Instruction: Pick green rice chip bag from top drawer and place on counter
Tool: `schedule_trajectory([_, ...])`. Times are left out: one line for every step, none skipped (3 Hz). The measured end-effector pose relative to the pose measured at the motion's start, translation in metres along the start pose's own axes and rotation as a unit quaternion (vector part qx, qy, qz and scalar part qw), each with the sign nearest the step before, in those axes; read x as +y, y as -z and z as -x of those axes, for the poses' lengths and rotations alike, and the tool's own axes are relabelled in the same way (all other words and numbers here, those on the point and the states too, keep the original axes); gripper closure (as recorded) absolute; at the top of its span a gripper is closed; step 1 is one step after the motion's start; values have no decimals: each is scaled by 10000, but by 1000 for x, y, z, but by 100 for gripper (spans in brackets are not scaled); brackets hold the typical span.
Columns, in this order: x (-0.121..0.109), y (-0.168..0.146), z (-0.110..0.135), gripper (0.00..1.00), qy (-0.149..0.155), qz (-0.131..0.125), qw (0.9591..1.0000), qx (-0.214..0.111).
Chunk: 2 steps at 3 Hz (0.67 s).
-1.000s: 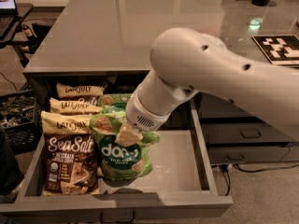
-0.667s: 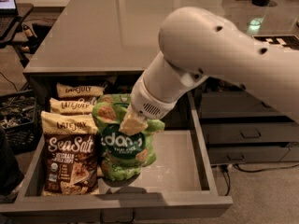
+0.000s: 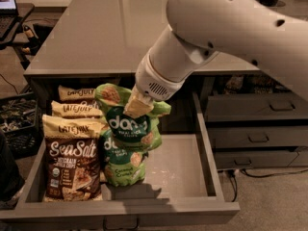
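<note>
- we see the claw [image 3: 138,106] pinching the top edge of the green rice chip bag [image 3: 132,127], fingers pressed onto it.
- bag hangs upright over the open top drawer [image 3: 179,171], in front of a second green bag [image 3: 122,166] standing inside.
- late july bags [image 3: 72,163] fill the drawer's left side.
- table [image 3: 96,28] sits behind.

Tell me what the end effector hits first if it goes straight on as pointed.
The end effector, shut on a green bag, points down-left into the drawer. Straight on, it would likely push that bag into the second green bag standing just below, before the drawer floor; depth is unclear.
</note>
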<state>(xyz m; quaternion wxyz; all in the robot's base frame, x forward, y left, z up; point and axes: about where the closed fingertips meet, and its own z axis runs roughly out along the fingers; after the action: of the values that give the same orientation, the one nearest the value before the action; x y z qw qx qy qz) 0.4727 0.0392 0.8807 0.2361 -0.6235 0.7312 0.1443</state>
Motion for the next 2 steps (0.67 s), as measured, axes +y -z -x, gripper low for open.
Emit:
schedule_trajectory([-36, 11, 9, 100, 16, -207, 9997, -120])
schedule_trajectory([-80, 33, 20, 100, 54, -514, 9986, -104])
